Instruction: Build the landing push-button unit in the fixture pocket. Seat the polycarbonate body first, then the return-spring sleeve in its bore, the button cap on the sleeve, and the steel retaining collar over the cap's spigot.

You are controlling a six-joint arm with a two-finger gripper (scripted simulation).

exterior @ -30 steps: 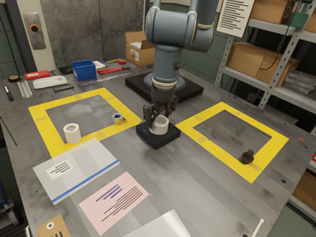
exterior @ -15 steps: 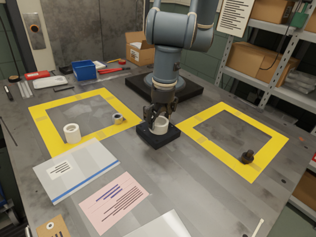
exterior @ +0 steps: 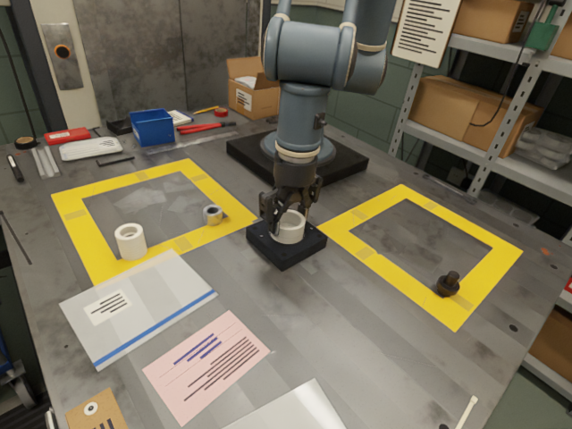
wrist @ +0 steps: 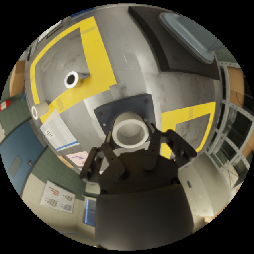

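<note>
The white polycarbonate body (exterior: 290, 226) (wrist: 129, 133), a hollow cup with its open end up, stands in the pocket of the dark square fixture (exterior: 286, 241) (wrist: 125, 109) at the middle of the table. Inside the left yellow frame, a ribbed white sleeve (exterior: 130, 240) (wrist: 39, 109) stands upright near the front edge and a small steel collar (exterior: 213, 214) (wrist: 74, 79) lies farther back. A dark button cap (exterior: 448, 283) sits on the front edge of the right yellow frame. My gripper (exterior: 287, 220) (wrist: 129, 137) reaches straight down over the fixture and is open around the polycarbonate body.
Behind the fixture stands the arm's base on a black plate (exterior: 298, 157). A blue bin (exterior: 151, 126), tools and a cardboard box (exterior: 252, 94) line the rear edge. Shelving (exterior: 489, 106) runs along the right. Paper sheets (exterior: 138, 305) lie at the front left.
</note>
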